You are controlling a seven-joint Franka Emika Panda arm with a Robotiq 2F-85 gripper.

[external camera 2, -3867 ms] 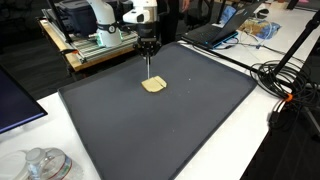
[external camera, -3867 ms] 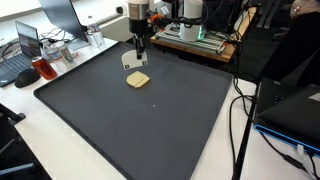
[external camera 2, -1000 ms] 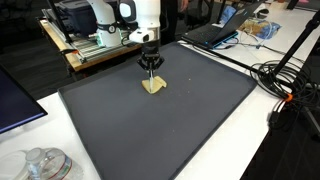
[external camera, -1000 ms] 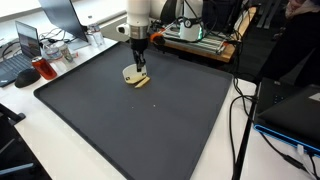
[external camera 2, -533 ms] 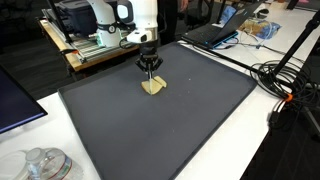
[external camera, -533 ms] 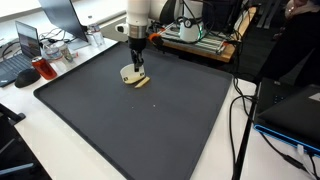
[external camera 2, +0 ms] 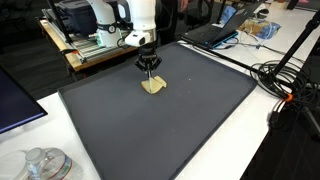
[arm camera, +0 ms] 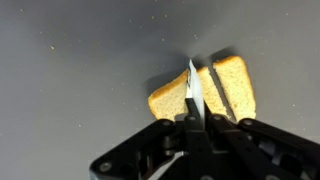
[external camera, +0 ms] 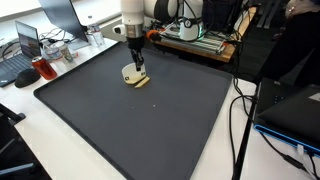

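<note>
Surface: dark grey mat (external camera: 150, 130) on white table (external camera: 60, 150), speckled w/ crumbs in wrist view.

Gripper (arm camera: 192, 118) fingers fully closed, pinching a thin white flat piece (arm camera: 191, 85), seen edge-on in wrist view. Piece is approx. vertical, pressed down into the bread slice (arm camera: 225, 85).

Bread lies flat on the mat's far part in both ext. views (external camera: 140, 82) (external camera 2: 153, 86), directly under the gripper (external camera: 137, 65).

Room: lab/office. Laptop (external camera: 28, 42) and red soda can (external camera: 45, 68) beside the mat, equipment rack (external camera: 195, 35) behind the arm, cables (external camera 2: 285, 85) along the table edge.
</note>
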